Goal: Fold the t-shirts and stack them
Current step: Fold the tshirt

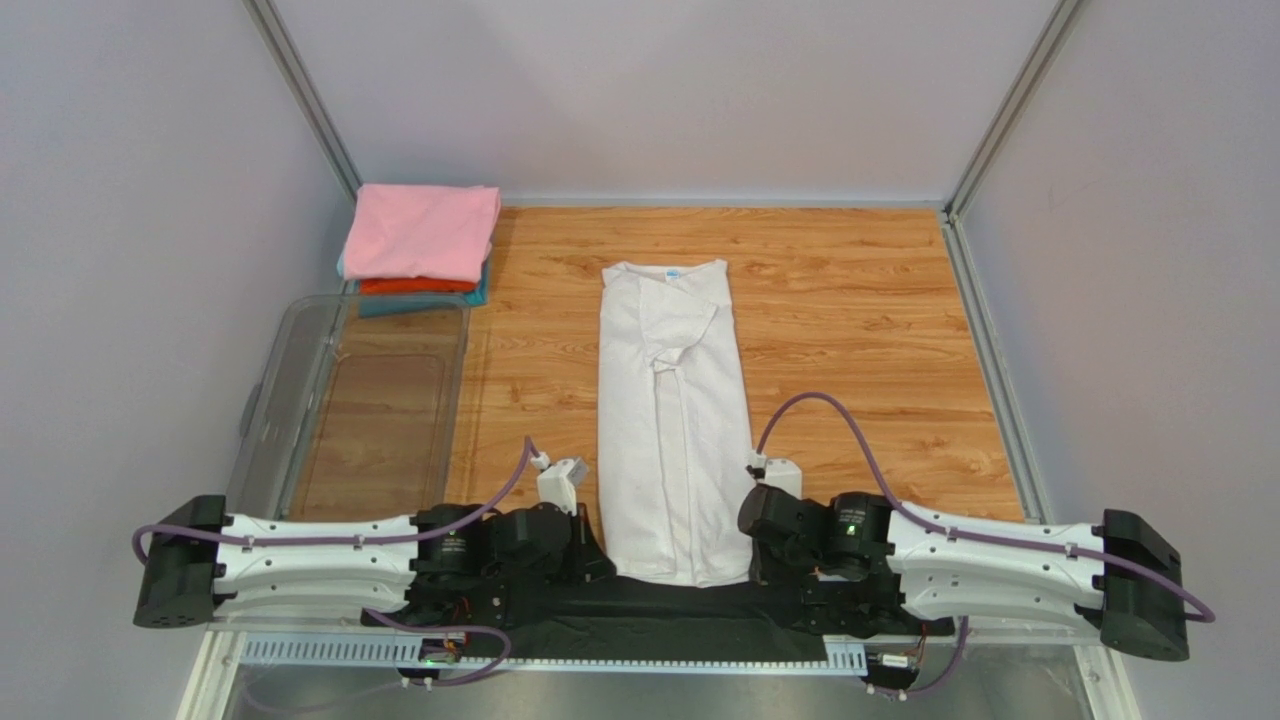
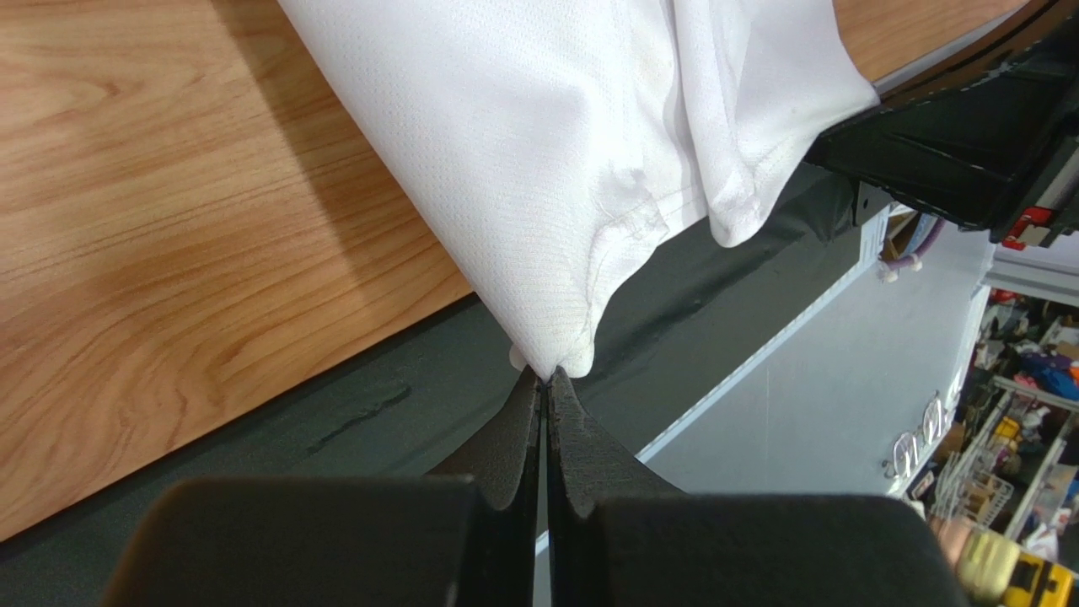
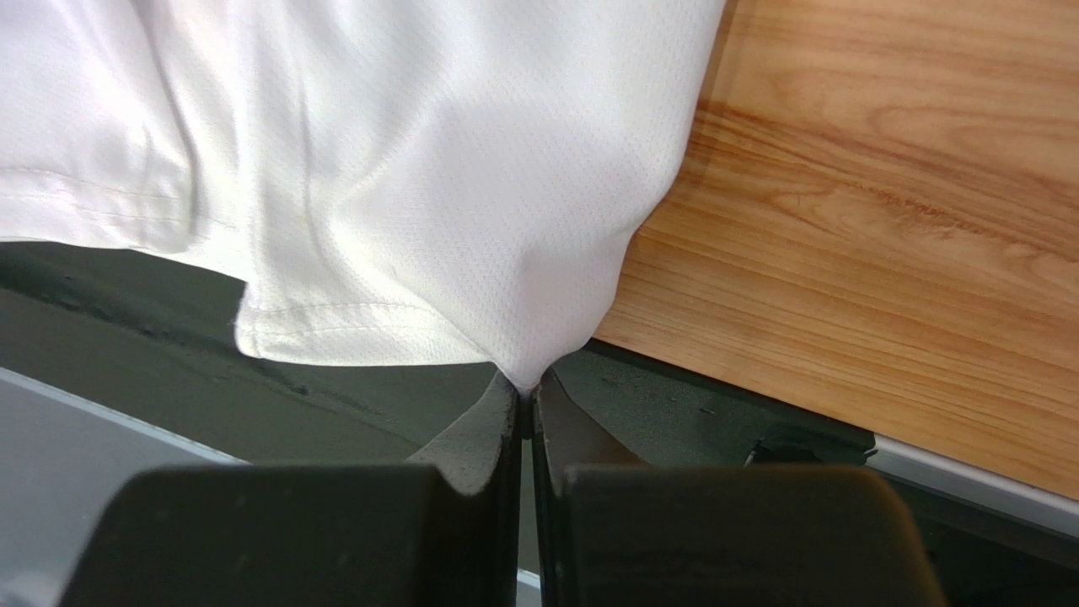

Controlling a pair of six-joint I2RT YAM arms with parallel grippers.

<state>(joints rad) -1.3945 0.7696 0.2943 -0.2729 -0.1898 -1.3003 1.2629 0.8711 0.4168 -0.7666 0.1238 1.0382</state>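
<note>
In the top view, your white t-shirt [image 1: 672, 405] lies as 1 narrow strip down the middle of the tabletop [image 1: 857, 330]. Its long axis runs from the near edge toward the far edge, with the collar at the far end. The left pincer [image 1: 598, 558] sits at the hem's left corner and the right pincer [image 1: 748, 558] at its right corner, so neither arm is nearer. The stack of folded t-shirts [image 1: 421, 240] sits in the far-left corner.

In the left wrist view, the left pincer [image 2: 546, 380] is clamped on its hem corner over the dark strip [image 2: 380, 405] at the near edge. The cloth stretches away ahead of it.

In the right wrist view, the right pincer [image 3: 526, 386] is pinched tight on the other corner.

The fold should run straight along that long axis, so you likely nudge both corners slightly toward the collar, then let go.
</note>
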